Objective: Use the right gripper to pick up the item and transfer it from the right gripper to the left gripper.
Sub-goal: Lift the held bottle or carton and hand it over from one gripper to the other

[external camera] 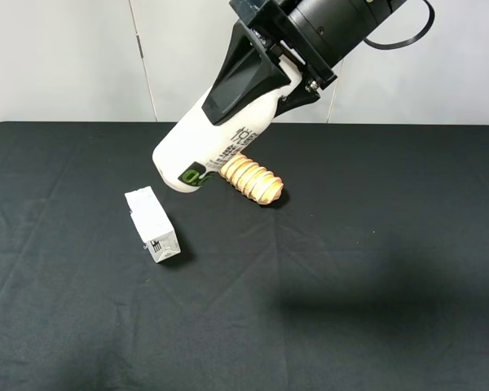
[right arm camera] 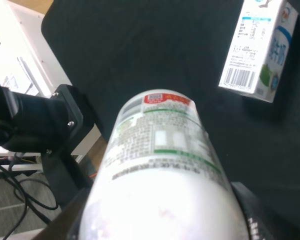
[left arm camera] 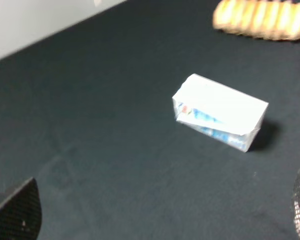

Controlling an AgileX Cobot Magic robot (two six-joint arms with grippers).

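Note:
My right gripper (external camera: 265, 90) reaches in from the upper right and is shut on the white bottle (external camera: 216, 142). It holds the bottle tilted above the table, base down and to the left, with the green-black band lowest. In the right wrist view the bottle (right arm camera: 160, 165) fills the frame between the fingers (right arm camera: 257, 220). My left gripper (left arm camera: 160, 220) is open and empty, its fingertips (left arm camera: 17, 212) wide apart high over the cloth. It does not show in the exterior high view.
A small white carton (external camera: 152, 226) lies on the black table (external camera: 375, 244) left of centre; it also shows in the wrist views (left arm camera: 220, 119) (right arm camera: 260, 50). A ridged golden bread roll (external camera: 253, 179) (left arm camera: 262, 19) lies to the right of the bottle's base. Black hardware (right arm camera: 35, 120) stands off the table's edge.

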